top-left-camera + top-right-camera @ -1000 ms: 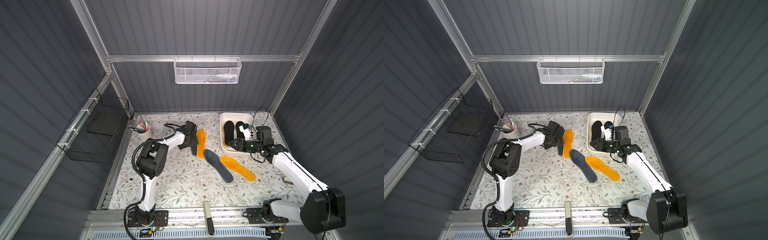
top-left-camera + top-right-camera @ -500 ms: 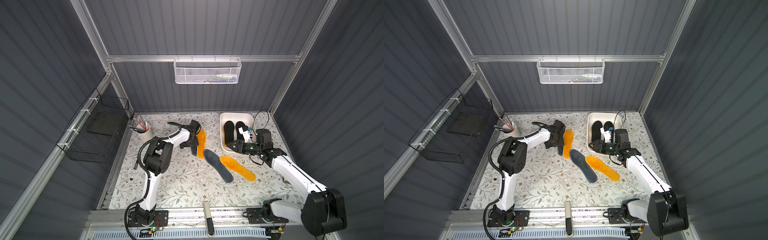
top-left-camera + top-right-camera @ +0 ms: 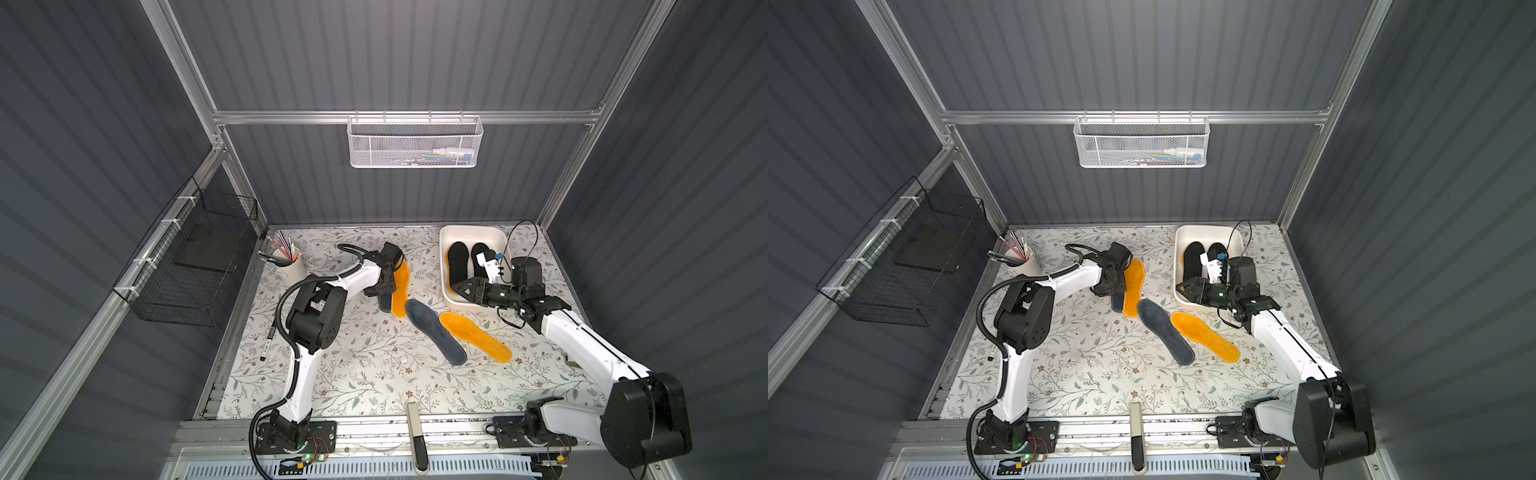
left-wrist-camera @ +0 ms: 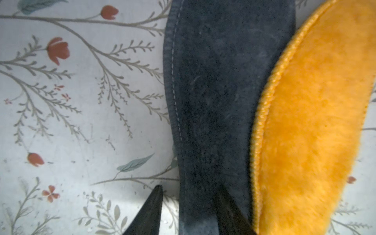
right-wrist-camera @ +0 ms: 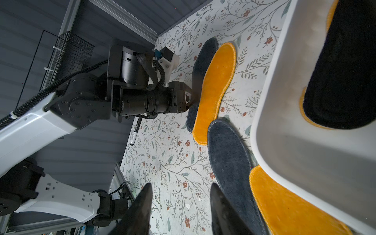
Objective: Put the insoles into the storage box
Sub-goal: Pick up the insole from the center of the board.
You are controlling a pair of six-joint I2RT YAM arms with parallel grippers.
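Several insoles lie on the flowered table. A dark grey insole (image 4: 219, 81) lies half under an orange one (image 3: 400, 286). My left gripper (image 4: 191, 190) is low over it, open, with one fingertip on the bare table and the other over the grey pad; the pad's stitched edge lies between them. A second dark grey insole (image 3: 434, 332) and a second orange one (image 3: 473, 336) lie mid-table. The white storage box (image 3: 444, 257) holds two black insoles (image 3: 457, 257) on an orange one. My right gripper (image 3: 455, 288) hovers open and empty by the box's near corner.
A white cup of pens (image 3: 289, 266) stands at the back left, and a marker (image 3: 268, 338) lies near the table's left edge. A black wire basket (image 3: 195, 266) hangs on the left wall, a white mesh basket (image 3: 415, 143) on the back rail.
My left gripper has come down onto the dark grey insole beside the orange one, and its jaws have narrowed. The right arm has hardly moved.
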